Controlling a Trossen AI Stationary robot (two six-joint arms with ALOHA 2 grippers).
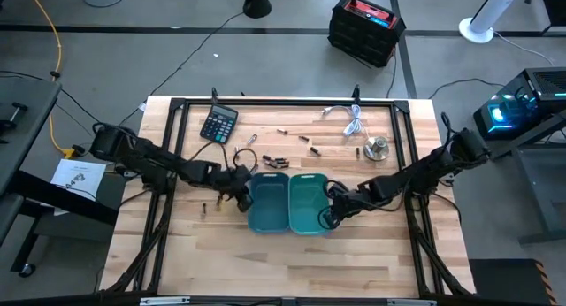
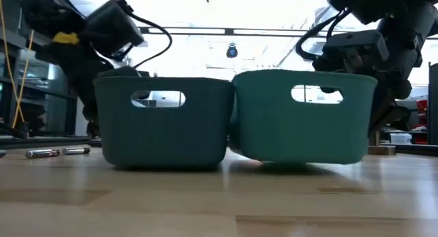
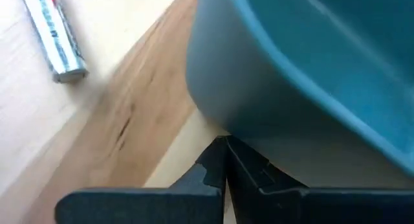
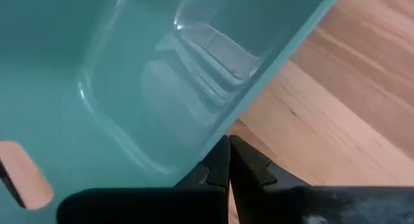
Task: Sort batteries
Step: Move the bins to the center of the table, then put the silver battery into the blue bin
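Both bins look empty: the left gripper (image 1: pixel 237 196) and right gripper (image 1: pixel 334 210) sit pressed together, holding nothing, beside the blue bin (image 1: pixel 268 202) and teal bin (image 1: pixel 307 202). The batteries (image 1: pixel 274 161) lie scattered on the worktop (image 1: pixel 265 253) beyond them, so sorting seems barely begun.

The light wooden tabletop (image 1: pixel 265 253) carries two bins side by side at centre, touching: a blue bin (image 1: pixel 268 202) and a teal bin (image 1: pixel 307 202). A black calculator (image 1: pixel 218 125), a white coiled cable (image 1: pixel 350 118), a small metal object (image 1: pixel 377 149) and scattered batteries (image 1: pixel 273 160) lie behind the bins.
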